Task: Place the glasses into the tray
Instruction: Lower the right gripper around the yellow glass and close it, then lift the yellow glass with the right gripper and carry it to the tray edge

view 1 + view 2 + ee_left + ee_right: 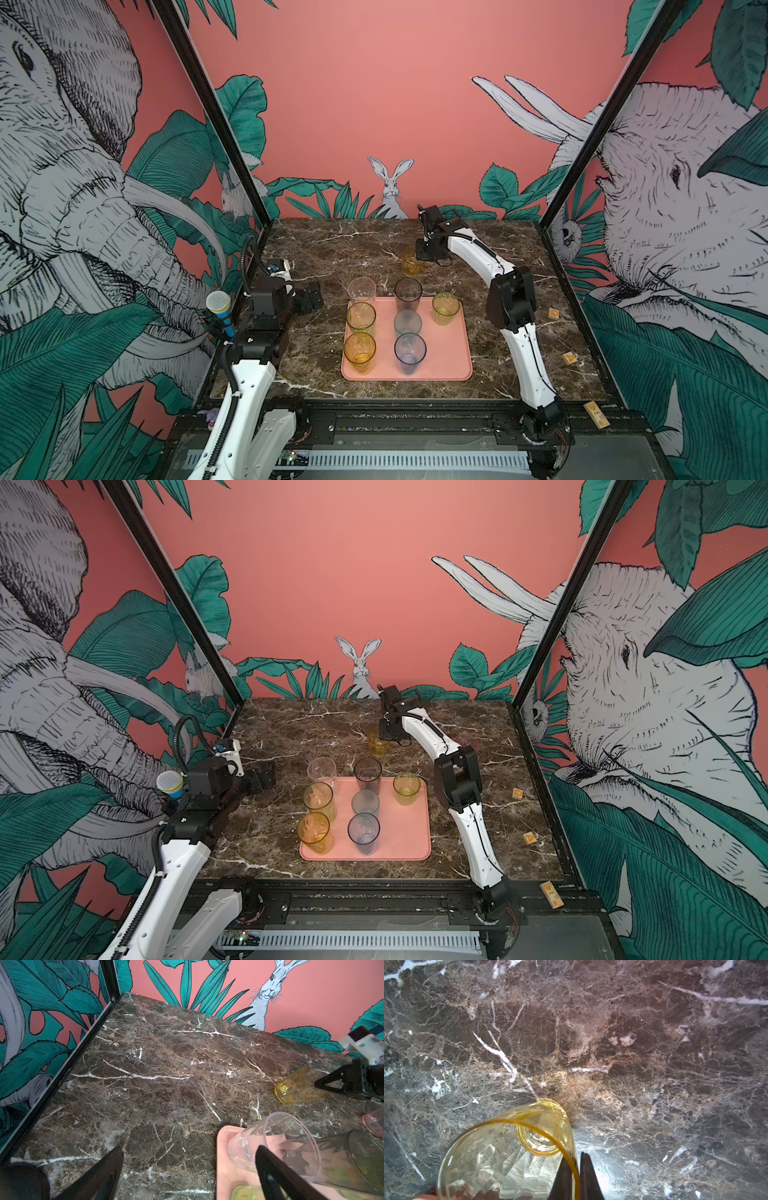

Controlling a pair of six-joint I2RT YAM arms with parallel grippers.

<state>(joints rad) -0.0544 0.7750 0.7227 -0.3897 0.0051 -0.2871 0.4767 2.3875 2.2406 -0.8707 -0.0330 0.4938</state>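
Observation:
The salmon-pink tray (446,357) (409,837) lies mid-table and holds several upright glasses, among them a clear one (361,291), a smoky grey one (408,293), a green one (445,307) and a lavender-blue one (409,352). Behind the tray a short amber glass (411,264) (500,1157) stands on the marble. My right gripper (420,258) (576,1165) is shut on its rim, one finger inside the wall and one outside. To the left of the tray my left gripper (309,297) (190,1152) hangs open and empty. A pink glass (374,1124) shows at the edge of the left wrist view.
Wooden blocks (554,313) (569,358) lie on the right of the table, and another (596,413) on the front rail. A toy microphone (219,309) stands by the left arm's wrist. Black frame posts bound both sides.

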